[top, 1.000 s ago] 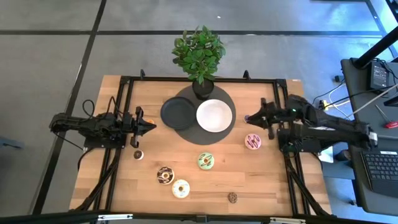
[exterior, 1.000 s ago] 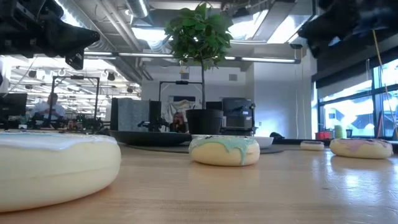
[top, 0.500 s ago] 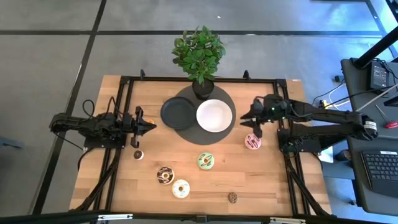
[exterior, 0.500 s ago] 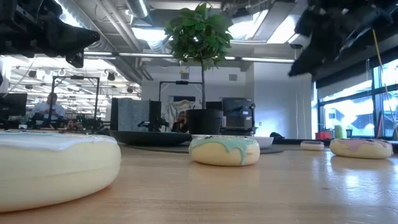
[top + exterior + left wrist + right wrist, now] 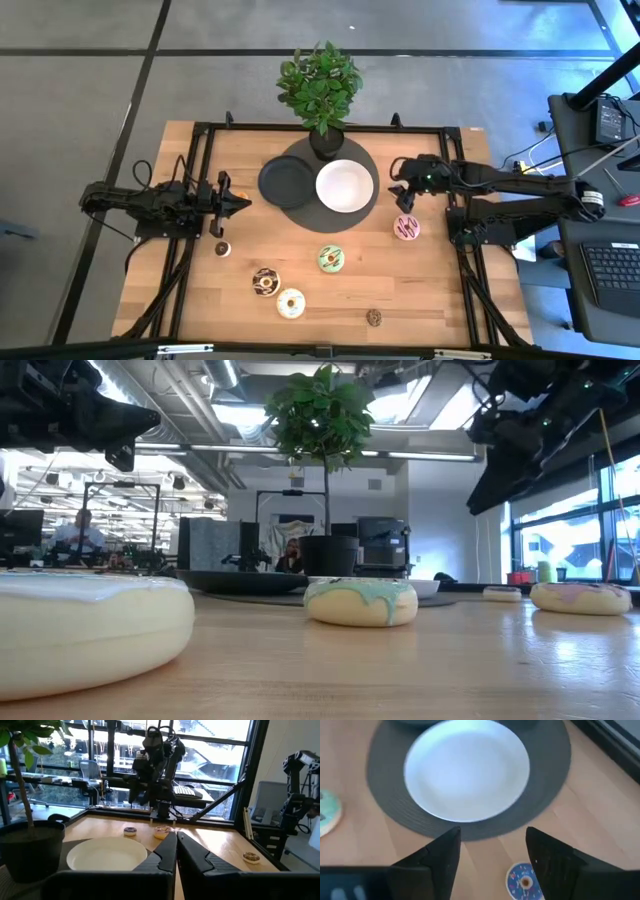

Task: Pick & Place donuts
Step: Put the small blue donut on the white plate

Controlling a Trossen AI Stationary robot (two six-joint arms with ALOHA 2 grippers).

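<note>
Several toy donuts lie flat on the wooden table: pink [image 5: 406, 228], green [image 5: 331, 259], chocolate [image 5: 266, 282], cream [image 5: 291, 303], and two tiny brown ones [image 5: 222, 248] [image 5: 373, 317]. My right gripper [image 5: 398, 195] hangs open above the table, tipped downward, between the white plate [image 5: 345, 186] and the pink donut. In its wrist view its fingers [image 5: 445, 855] stand apart over the mat's edge [image 5: 485, 832], with nothing between them. My left gripper [image 5: 245, 203] waits shut at the table's left side, pointing level toward the plates.
A black plate [image 5: 286, 183] and the white plate sit on a round dark mat [image 5: 372, 160] at the table's far middle. A potted plant [image 5: 320, 85] stands behind them. A small round blue piece [image 5: 522, 881] lies on the wood below my right gripper.
My right gripper has moved toward the table's far side and sunk clearly. It has tipped from nearly level to pointing down at a slant, and its fingers have opened. The donuts have not moved.
</note>
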